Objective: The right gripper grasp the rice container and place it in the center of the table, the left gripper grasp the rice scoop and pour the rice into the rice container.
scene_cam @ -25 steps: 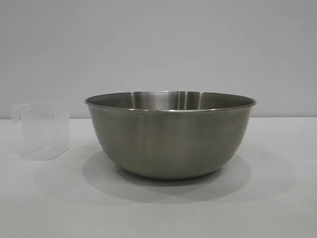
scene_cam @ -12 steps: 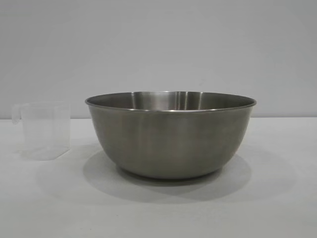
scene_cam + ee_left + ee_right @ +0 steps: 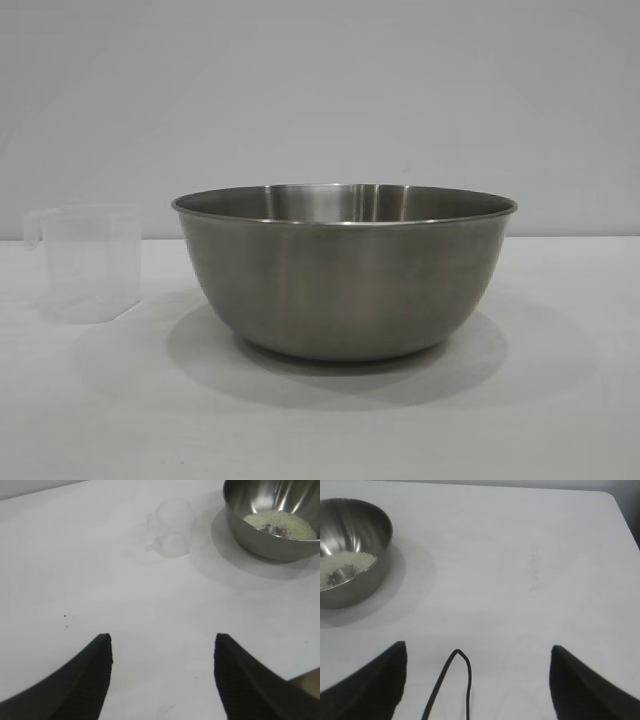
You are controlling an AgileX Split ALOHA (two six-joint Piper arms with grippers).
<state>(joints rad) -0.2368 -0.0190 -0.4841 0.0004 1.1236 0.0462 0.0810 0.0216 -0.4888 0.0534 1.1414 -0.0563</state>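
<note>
The steel rice container (image 3: 345,270) stands upright in the middle of the white table (image 3: 320,420). It also shows in the left wrist view (image 3: 275,522) and the right wrist view (image 3: 350,550), with a pale layer of rice (image 3: 280,522) on its bottom. The clear plastic rice scoop (image 3: 88,262) stands upright to the left of it, apart from it, and looks empty (image 3: 174,527). My left gripper (image 3: 163,642) is open and empty, well back from the scoop. My right gripper (image 3: 477,650) is open and empty, far from the container. Neither arm shows in the exterior view.
A thin black cable loop (image 3: 455,680) lies between the right gripper's fingers. The table's far corner and edge (image 3: 612,500) show in the right wrist view. A plain grey wall (image 3: 320,90) stands behind the table.
</note>
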